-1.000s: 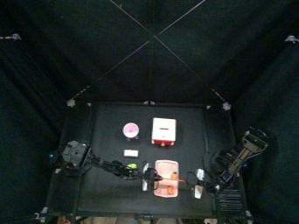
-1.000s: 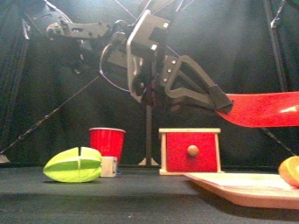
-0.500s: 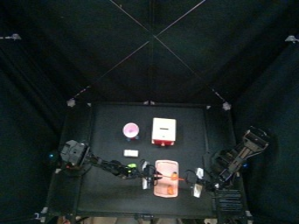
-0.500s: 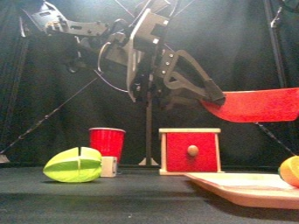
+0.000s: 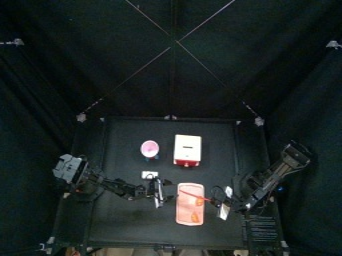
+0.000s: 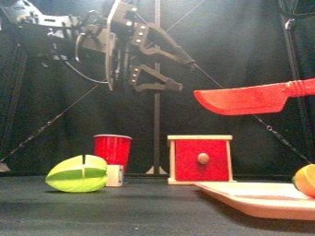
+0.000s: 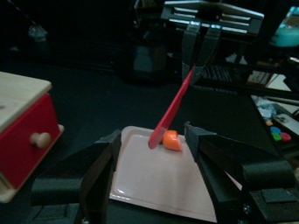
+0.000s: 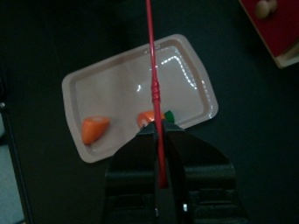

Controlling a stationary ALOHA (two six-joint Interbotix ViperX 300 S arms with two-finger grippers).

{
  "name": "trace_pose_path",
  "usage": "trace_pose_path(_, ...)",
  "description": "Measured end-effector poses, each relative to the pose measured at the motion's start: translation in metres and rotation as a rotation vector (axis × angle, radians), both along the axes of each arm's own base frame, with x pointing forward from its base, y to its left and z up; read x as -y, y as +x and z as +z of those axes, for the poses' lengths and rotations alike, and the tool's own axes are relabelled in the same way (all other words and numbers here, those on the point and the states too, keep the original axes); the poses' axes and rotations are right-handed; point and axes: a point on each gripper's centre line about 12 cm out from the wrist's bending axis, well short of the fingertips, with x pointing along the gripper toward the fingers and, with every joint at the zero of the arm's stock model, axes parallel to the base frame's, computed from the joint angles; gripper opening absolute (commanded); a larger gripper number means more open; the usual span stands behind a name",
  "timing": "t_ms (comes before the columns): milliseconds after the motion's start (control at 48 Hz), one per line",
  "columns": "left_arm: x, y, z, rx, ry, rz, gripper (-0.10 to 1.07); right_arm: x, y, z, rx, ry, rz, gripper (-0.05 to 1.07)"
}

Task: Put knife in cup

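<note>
The red knife (image 6: 246, 97) hangs in the air over the right of the table, its blade nearly level. My right gripper (image 8: 158, 133) is shut on its handle, and the thin blade (image 8: 152, 61) runs out above the tray. My left gripper (image 6: 170, 72) is open and empty, high up and a little to the left of the blade tip, apart from it. Between its wide jaws (image 7: 158, 162) I see the knife (image 7: 181, 92) slanting down from the other gripper. The small pink cup (image 5: 150, 149) stands upright at the table's left middle, also seen as the cup (image 6: 112, 149) well to the left of the knife.
A salmon-pink tray (image 6: 246, 194) with orange food pieces (image 8: 93, 129) lies at the front right, below the knife. The red-and-white box (image 6: 200, 159) stands beside the cup. A whole green fruit lies in front of the cup.
My left gripper let go of the knife blade, opened wide and drew back to the left. The knife stays in the right gripper, now slanting a little more.
</note>
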Motion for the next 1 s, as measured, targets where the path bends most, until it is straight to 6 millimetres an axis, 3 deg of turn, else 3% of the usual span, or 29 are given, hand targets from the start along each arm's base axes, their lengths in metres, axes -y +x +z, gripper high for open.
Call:
trace_pose_path(375,-0.059,-0.065,0.017,0.145,-0.031,0.299,0.92,0.044,0.011,0.027,0.090,0.098,-0.173,0.26)
trace_pose_path(583,-0.109,-0.098,0.016,0.143,-0.069,0.506,0.92,0.061,0.024,0.043,0.108,0.071,-0.142,0.26)
trace_pose_path(750,-0.142,-0.122,0.028,0.190,-0.083,0.624,0.92,0.081,0.033,0.059,0.085,0.067,-0.180,0.26)
trace_pose_path(1000,-0.160,-0.160,0.017,0.159,-0.089,0.692,0.92,0.108,0.043,0.087,0.050,0.088,-0.191,0.26)
